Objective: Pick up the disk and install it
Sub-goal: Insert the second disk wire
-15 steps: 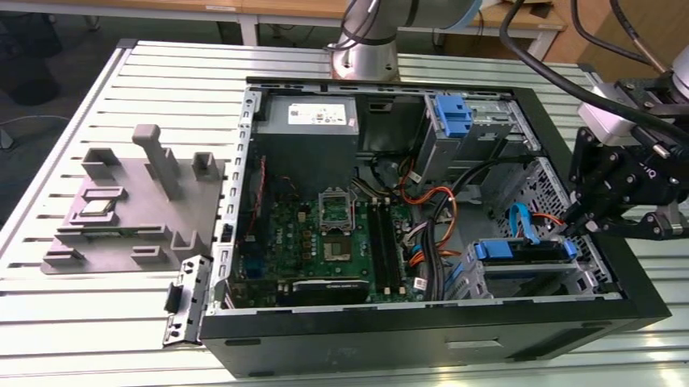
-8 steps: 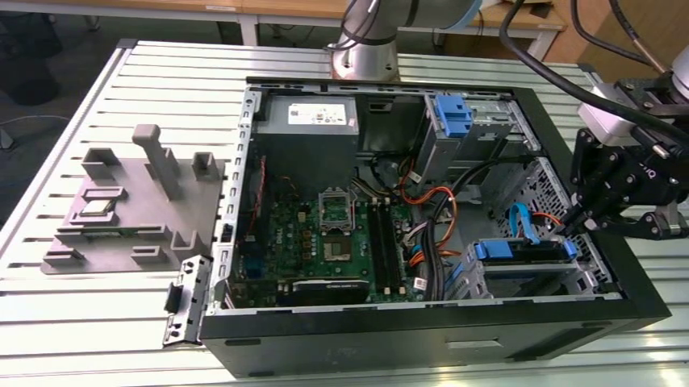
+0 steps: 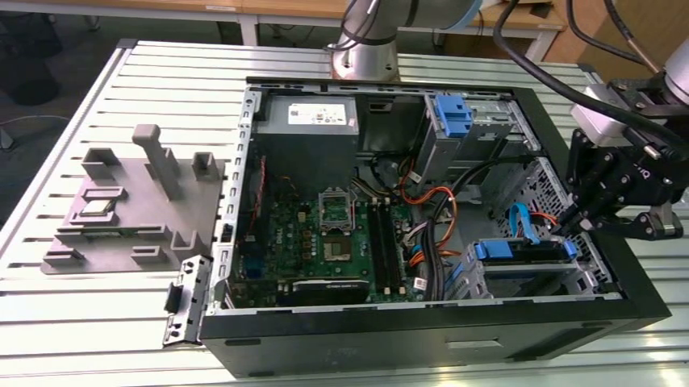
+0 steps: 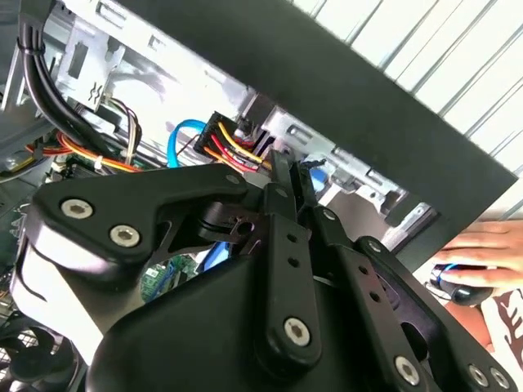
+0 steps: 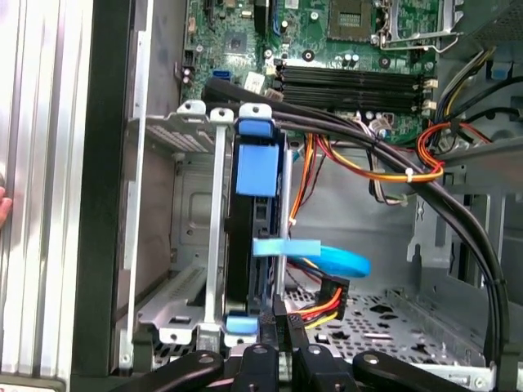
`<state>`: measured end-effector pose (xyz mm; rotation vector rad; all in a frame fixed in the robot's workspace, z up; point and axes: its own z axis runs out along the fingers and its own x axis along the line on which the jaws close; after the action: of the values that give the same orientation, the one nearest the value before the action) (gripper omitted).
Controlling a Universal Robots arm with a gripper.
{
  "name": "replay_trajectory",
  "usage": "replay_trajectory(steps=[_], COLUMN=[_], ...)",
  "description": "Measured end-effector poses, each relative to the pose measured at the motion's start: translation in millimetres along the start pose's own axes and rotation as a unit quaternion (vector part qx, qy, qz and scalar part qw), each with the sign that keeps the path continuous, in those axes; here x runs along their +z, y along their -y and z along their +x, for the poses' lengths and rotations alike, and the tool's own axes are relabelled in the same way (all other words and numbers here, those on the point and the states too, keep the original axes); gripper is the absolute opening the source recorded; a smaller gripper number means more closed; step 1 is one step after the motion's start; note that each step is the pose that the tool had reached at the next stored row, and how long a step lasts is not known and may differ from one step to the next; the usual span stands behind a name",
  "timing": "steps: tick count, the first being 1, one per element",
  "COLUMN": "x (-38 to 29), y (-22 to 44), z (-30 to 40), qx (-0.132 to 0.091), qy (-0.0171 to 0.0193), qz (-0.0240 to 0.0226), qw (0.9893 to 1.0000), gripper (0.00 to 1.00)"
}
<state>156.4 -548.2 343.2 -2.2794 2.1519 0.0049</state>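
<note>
While seating: the disk (image 5: 255,175) stands in the drive cage (image 5: 192,237) at the case's (image 3: 431,326) edge.
Gripper (image 5: 276,327): fingers together, empty, at the disk's cabled end.
Advice: press straight, squarely; spare the cables (image 5: 327,298).

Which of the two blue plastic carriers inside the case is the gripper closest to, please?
The lower blue carrier, in the drive cage at the exterior view's right, right beside the gripper. The other blue carrier sits apart, by the power supply.

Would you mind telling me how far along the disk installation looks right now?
The disk in its blue carrier already sits in the drive cage of the computer case. The hand is at the disk's cabled end, by the power connector. Whether the disk is fully seated can't be told.
</note>
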Motion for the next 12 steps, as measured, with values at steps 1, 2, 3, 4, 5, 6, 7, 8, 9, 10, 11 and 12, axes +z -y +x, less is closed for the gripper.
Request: replay_trajectory(steps=[1, 2, 3, 4, 5, 6, 7, 8, 9, 10, 11, 12], x=[0.0, 0.0, -0.1, 0.0, -0.1, -0.1, -0.1, -0.1, -0.1, -0.1, -0.1, -0.1], y=[-2.8, -5.1, -6.9, -8.3, -9.2, -10.0, -10.6, -11.2, -11.8, -12.4, -13.1, -14.1], z=[-0.1, -0.3, -0.3, 0.0, 0.4, 0.9, 1.5, 2.1, 2.8, 3.5, 4.3, 4.9], qx=[0.0, 0.0, 0.0, 0.0, 0.0, 0.0, 0.0, 0.0, 0.0, 0.0, 0.0, 0.0], qy=[-0.0001, -0.0002, -0.0003, -0.0003, -0.0005, -0.0006, -0.0007, -0.0007, -0.0008, -0.0008, -0.001, -0.001], qz=[0.0019, 0.0036, 0.0052, 0.0068, 0.0084, 0.0099, 0.011, 0.0122, 0.0135, 0.0148, 0.0162, 0.0177], qw=[1.0, 1.0, 1.0, 1.0, 1.0, 1.0, 0.9999, 0.9999, 0.9999, 0.9999, 0.9999, 0.9998], gripper=[0.16, 0.16, 0.16, 0.16, 0.16, 0.16, 0.16, 0.16, 0.16, 0.16, 0.16, 0.16])
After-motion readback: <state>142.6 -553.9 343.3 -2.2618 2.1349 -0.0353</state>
